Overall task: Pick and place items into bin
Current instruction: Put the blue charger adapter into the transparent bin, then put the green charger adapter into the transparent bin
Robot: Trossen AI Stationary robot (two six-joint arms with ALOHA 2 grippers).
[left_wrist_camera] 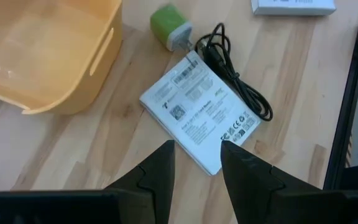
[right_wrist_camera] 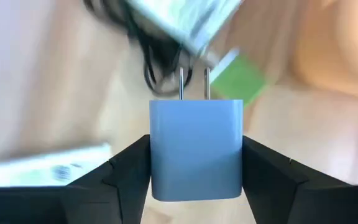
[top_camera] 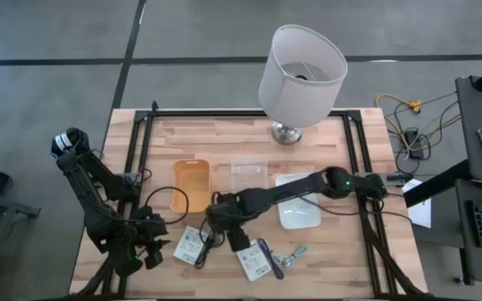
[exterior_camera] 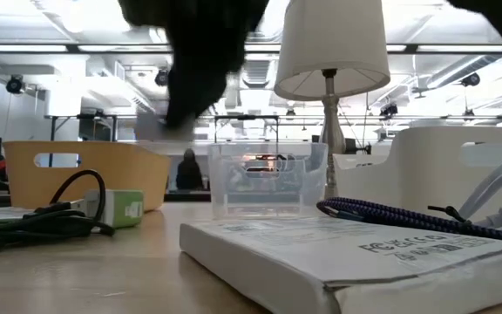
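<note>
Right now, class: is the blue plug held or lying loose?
Held: the right claw grips the blue plug between both fingers, prongs pointing outward.

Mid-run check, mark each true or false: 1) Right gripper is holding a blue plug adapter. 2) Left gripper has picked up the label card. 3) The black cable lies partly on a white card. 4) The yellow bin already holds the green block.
1) True: the right gripper is clamped on the blue plug adapter.
2) False: the left gripper hangs slightly open above the white label card, which lies flat on the table.
3) True: the black cable crosses that card.
4) False: the green block sits on the table beside the yellow bin.
</note>
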